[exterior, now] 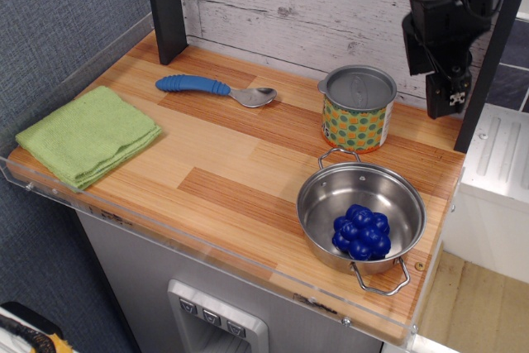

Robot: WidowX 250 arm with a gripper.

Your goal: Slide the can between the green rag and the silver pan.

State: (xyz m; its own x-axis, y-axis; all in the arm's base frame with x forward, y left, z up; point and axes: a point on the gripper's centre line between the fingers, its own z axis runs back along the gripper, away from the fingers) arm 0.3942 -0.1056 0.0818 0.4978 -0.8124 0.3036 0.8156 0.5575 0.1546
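The can (357, 110), with a grey lid and a yellow-orange label with green dots, stands at the back right of the wooden counter. The silver pan (361, 213) sits just in front of it, near the front right corner, with a cluster of blue berries (360, 231) inside. The green rag (88, 134) lies folded at the left edge. My black gripper (442, 101) hangs at the far right, above the counter and to the right of the can, apart from it. I cannot tell whether its jaws are open or shut.
A blue-handled spoon (215, 88) lies at the back, left of the can. A dark post (165, 7) stands at the back left, another at the right edge (489, 55). A white plank wall runs behind. A clear lip edges the counter front (207, 247).
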